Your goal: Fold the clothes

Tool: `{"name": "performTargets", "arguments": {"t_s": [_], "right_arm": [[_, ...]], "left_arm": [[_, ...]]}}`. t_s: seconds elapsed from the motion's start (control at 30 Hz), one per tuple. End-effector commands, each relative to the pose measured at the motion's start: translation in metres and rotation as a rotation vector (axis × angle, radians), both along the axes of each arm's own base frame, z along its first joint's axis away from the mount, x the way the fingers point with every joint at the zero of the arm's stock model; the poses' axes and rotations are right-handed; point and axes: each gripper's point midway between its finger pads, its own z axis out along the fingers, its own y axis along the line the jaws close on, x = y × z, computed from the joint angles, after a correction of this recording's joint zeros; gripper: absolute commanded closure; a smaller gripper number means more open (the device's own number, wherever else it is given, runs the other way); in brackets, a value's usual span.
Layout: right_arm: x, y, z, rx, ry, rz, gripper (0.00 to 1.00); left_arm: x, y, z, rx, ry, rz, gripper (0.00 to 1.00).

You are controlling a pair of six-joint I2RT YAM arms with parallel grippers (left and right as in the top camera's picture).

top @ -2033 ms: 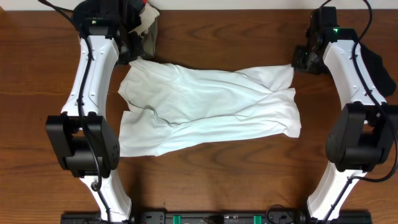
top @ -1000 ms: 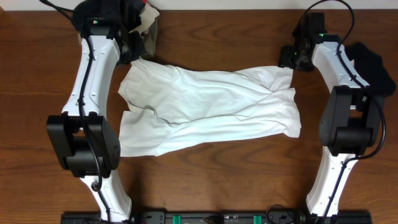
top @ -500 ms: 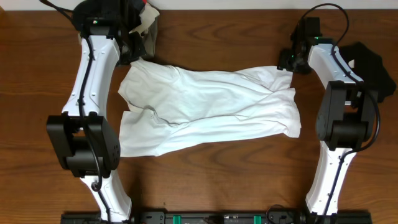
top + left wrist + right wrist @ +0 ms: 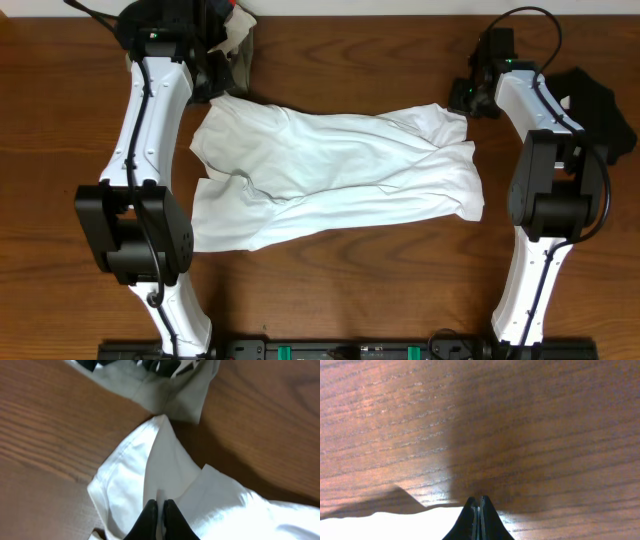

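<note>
My left hand (image 4: 160,509) is pinched shut on the far-left corner of the white T-shirt (image 4: 330,175), which lies crumpled across the table (image 4: 330,290), while my right hand (image 4: 479,502) is closed at its far-right edge, grip unclear.

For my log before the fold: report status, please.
Left gripper shut on white T-shirt corner. Right gripper shut at far-right corner, grip unclear. T-shirt rumpled, unfolded. Printed garment beside left gripper.
</note>
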Motion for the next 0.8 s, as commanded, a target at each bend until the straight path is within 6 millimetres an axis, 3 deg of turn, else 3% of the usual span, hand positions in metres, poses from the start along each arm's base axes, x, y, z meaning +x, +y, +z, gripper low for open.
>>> {"name": "performTargets", "arguments": {"t_s": [0.0, 0.2, 0.53, 0.77], "right_arm": [[0.010, 0.006, 0.009, -0.003, -0.015, 0.008, 0.99], [0.019, 0.000, 0.041, -0.031, -0.028, -0.008, 0.99], [0.016, -0.004, 0.076, -0.035, -0.017, -0.049, 0.99], [-0.003, -0.010, 0.103, -0.043, 0.002, -0.066, 0.99]], "left_arm": [[0.004, -0.001, -0.005, -0.001, -0.001, 0.004, 0.94], [0.006, -0.001, -0.004, -0.002, -0.013, 0.004, 0.94], [0.003, -0.001, -0.002, -0.002, -0.008, 0.002, 0.94], [-0.010, -0.020, 0.019, -0.093, -0.015, -0.053, 0.94]]}}
